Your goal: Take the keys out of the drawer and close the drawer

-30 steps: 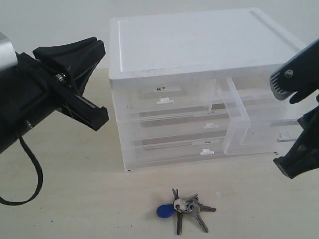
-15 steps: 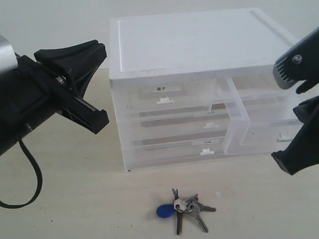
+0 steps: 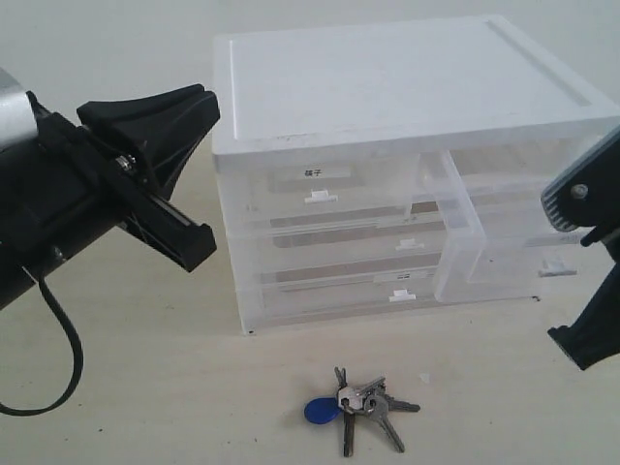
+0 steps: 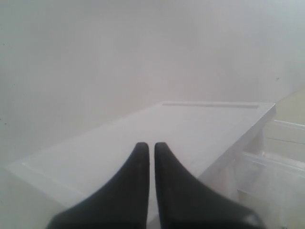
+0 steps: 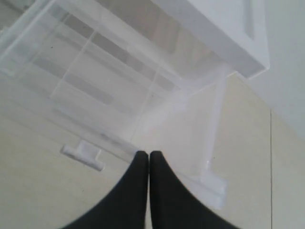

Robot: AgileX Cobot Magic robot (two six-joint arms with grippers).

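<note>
Currently: keys (image 3: 360, 407) out, lying on the table (image 3: 145, 387) just before the cabinet (image 3: 387, 77), done; drawer (image 3: 504, 242) pulled out at the cabinet's right, closing outstanding; left gripper (image 4: 151, 146) and right gripper (image 5: 148, 155) both pinched together, holding nothing.

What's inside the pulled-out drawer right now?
The drawer looks empty through its clear walls; its rear, under the cabinet top, is hidden. The keys lie on the table out front.
</note>
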